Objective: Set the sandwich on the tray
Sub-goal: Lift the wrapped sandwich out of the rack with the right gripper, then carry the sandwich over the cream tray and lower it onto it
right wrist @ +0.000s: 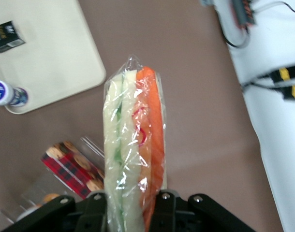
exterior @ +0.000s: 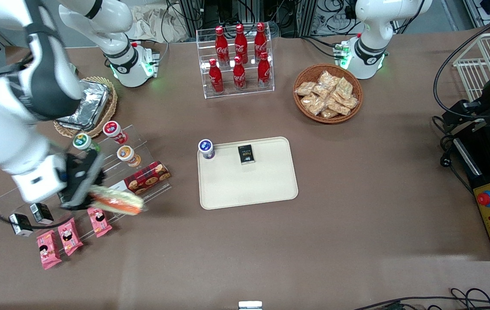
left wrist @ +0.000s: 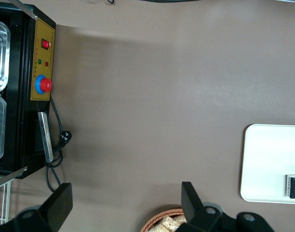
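The sandwich, judged light, soft and slippery in its wrap, is held clamped at its broad end by the tool above the table, well apart from the tray.

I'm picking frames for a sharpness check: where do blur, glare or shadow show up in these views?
Front view: the clear-wrapped wedge sandwich held by the gripper looks motion-smeared, while the cream-beige rectangular plastic tray is crisp; the crinkled foil container glints. Right wrist view: the sandwich wrap shows small highlights. Left wrist view: soft shadow darkens the brown tabletop unevenly.
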Controlling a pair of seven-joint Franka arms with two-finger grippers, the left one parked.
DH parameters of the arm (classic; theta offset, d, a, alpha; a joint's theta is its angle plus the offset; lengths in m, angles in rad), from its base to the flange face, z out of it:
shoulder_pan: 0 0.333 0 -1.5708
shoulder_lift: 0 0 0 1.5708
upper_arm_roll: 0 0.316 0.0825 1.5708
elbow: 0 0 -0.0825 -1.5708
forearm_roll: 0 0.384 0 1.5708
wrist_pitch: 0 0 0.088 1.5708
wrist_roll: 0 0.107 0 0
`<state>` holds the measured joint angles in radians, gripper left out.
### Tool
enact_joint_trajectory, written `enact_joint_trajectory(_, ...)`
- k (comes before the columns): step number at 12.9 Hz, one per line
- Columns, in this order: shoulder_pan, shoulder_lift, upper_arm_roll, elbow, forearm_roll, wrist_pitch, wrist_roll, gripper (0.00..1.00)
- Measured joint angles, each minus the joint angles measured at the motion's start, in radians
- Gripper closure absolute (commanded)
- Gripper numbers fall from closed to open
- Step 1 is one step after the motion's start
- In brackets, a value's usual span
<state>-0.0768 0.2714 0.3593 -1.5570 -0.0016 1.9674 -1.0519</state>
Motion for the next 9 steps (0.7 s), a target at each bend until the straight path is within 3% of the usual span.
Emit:
enact_joint_trajectory(6,0.288,0.100,0.000,-0.014,-0.100,0.068,0.104,0.93)
enact_joint_trajectory(9,0.409,0.207,-0.001,-0.021,-0.195,0.164,0.162,0.89)
